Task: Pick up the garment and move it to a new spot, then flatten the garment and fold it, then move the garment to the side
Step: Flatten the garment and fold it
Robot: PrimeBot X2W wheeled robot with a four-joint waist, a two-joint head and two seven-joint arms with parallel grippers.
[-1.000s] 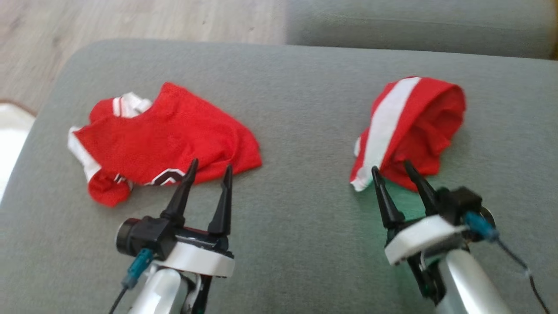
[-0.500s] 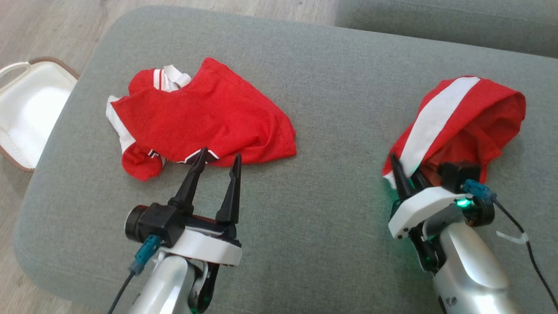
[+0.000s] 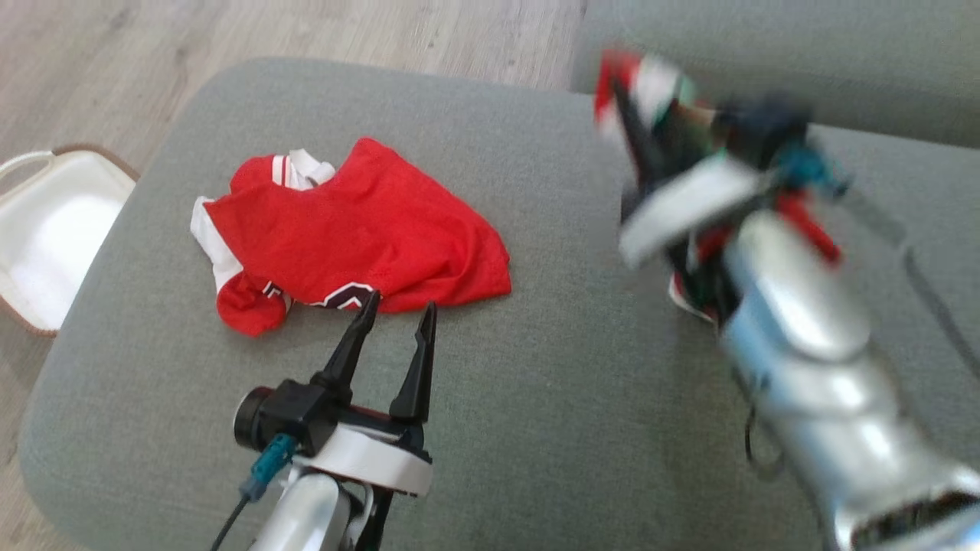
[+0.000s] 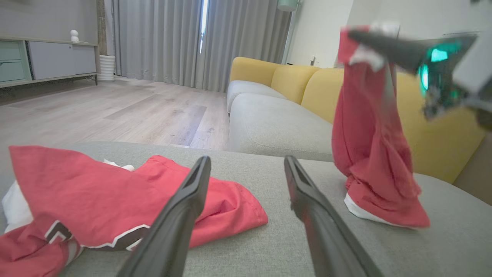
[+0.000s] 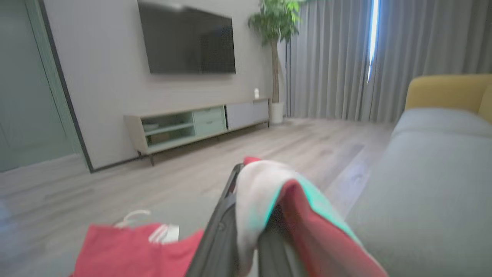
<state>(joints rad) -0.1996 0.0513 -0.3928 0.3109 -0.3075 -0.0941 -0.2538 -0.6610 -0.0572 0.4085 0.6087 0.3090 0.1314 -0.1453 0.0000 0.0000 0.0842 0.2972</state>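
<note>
The garment (image 4: 369, 154), red with a white stripe, hangs from my right gripper (image 4: 357, 36), which is shut on its upper edge and raised above the grey cushion (image 3: 498, 421). Its lower end still touches the cushion. In the head view the right gripper (image 3: 620, 92) is blurred at the upper right, with the garment (image 3: 612, 69) bunched at its tips. In the right wrist view, white and red cloth of the garment (image 5: 261, 192) drapes over the closed fingers (image 5: 226, 215). My left gripper (image 3: 402, 302) stands open, empty, just before a second red jersey (image 3: 360, 229).
The red jersey (image 4: 96, 192) lies crumpled on the cushion's left half. A white basket (image 3: 46, 229) sits on the wooden floor past the left edge. A grey and yellow sofa (image 4: 276, 77) stands behind the cushion.
My right gripper closed on the striped garment's near edge and lifted it up and away from the cushion. The head camera shifted. The left gripper stayed open in place.
</note>
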